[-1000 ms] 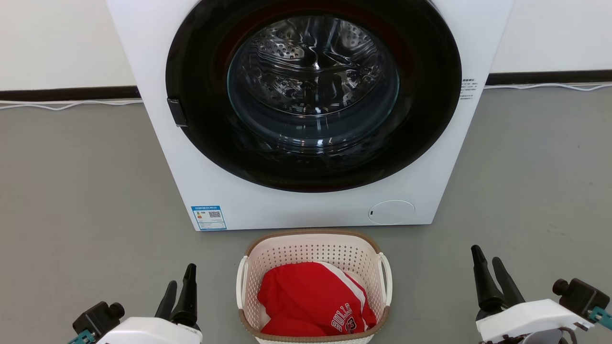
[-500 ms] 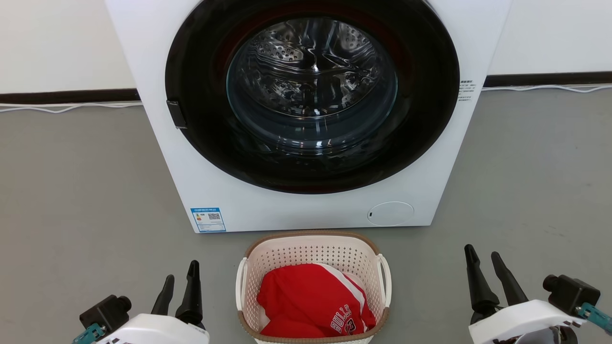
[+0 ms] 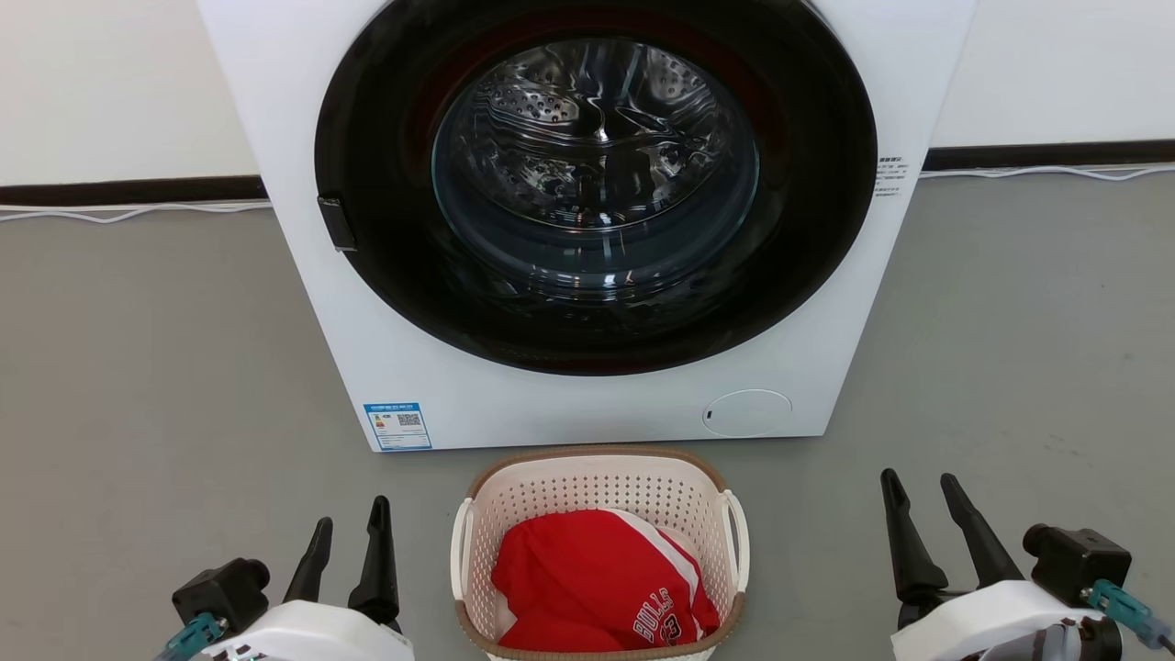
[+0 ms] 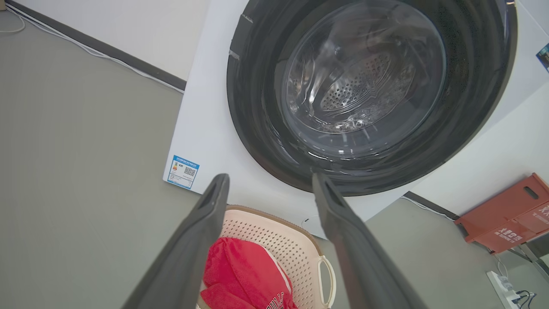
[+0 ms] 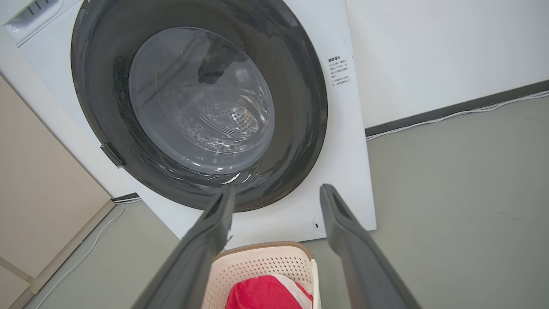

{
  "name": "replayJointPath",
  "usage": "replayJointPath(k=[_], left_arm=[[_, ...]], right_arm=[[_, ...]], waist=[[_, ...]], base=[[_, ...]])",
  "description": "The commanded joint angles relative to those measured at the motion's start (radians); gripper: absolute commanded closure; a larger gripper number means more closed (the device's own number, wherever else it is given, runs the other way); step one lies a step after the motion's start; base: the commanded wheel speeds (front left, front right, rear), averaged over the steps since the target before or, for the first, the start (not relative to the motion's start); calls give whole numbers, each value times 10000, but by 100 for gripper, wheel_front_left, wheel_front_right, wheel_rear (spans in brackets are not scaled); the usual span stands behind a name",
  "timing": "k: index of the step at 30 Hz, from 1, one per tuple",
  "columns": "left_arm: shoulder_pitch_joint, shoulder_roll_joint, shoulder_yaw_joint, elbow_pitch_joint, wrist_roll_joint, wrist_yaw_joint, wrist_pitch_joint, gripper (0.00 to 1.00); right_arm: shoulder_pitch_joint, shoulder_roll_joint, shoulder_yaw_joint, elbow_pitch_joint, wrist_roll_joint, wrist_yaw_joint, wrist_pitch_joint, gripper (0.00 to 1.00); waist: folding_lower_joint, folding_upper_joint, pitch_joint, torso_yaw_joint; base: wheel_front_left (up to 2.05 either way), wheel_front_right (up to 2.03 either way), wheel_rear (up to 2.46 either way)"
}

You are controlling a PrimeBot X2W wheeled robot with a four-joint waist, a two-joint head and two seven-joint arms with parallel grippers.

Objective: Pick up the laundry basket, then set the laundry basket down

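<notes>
The laundry basket (image 3: pixel 587 482) is cream-white and perforated, with a brown rim and white loop handles. It stands on the grey floor just in front of the washer and holds a red jersey (image 3: pixel 597 578). My left gripper (image 3: pixel 349 514) is open, to the left of the basket and apart from it. On the basket's right my right gripper (image 3: pixel 918 487) is open, farther off. The left wrist view shows the basket (image 4: pixel 291 244) between and below my left gripper's (image 4: pixel 270 178) fingers. The right wrist view has the basket (image 5: pixel 261 262) low between my right gripper's (image 5: pixel 278 189) fingers.
A white front-loading washer (image 3: pixel 587 404) with a shut dark round door stands right behind the basket. White cables (image 3: pixel 119 211) run along the wall's dark baseboard. A red crate (image 4: pixel 510 214) and a power strip (image 4: pixel 506 292) lie to the washer's right. A beige panel (image 5: pixel 38 206) stands at its left.
Both grippers have turned slightly, still open. The view has drifted a little, so washer and basket sit marginally lower.
</notes>
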Motion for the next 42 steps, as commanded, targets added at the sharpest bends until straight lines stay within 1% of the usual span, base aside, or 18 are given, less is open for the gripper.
replayJointPath(k=[1,33,42], left_arm=[[-493,95,156,-322,390,97,-166,0],[-546,151,-259,-505,4197,649,-1104,0],[-579,152,-233,-388,4188,659,-1117,0]], right_arm=[[-381,-160,211,-303,-372,53,-193,0],[-395,-264,307,-311,-4315,73,-1131,0],[-435,-198,192,-111,-4201,73,-1144,0]], waist=[[0,0,4,-12],[0,0,23,-70],[0,0,55,-76]], base=[[0,0,0],[0,0,0],[0,0,0]])
